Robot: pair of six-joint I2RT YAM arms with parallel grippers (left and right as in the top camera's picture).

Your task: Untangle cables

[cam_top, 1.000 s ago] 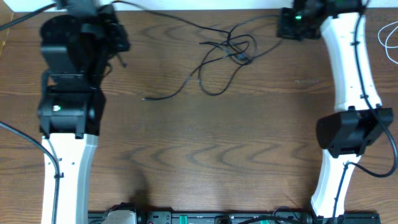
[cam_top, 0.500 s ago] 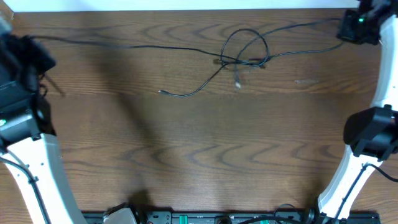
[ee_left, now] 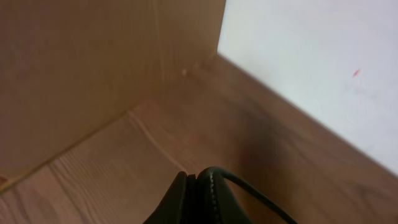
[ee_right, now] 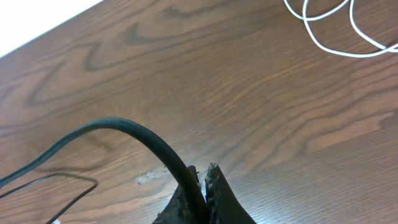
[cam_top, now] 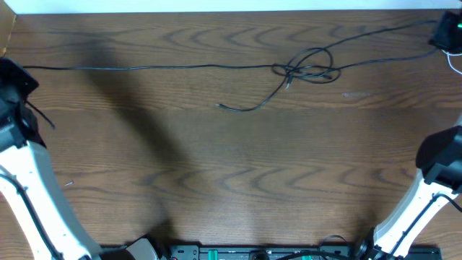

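Thin black cables (cam_top: 144,67) stretch taut across the far side of the table and meet in a small tangle (cam_top: 310,70). A loose tail (cam_top: 245,107) curls toward the front from the tangle. At the far left edge my left gripper (cam_top: 20,72) is shut on the black cable's end. In the left wrist view the left gripper (ee_left: 198,178) is closed, with the black cable (ee_left: 261,200) leaving to the right. My right gripper (cam_top: 442,35), at the far right corner, is shut on a loop of black cable. The right wrist view shows the right gripper (ee_right: 203,172) pinching this black cable (ee_right: 124,127).
A white cable (ee_right: 336,34) lies looped on the table beyond the right gripper, also seen as the white cable (cam_top: 455,65) at the overhead view's right edge. A wooden side board (ee_left: 74,68) and a white wall (ee_left: 311,56) stand close to the left gripper.
Both arms have swung outward to the table's sides. The black cable has been pulled straight, and the tangle has tightened and shifted to the right.
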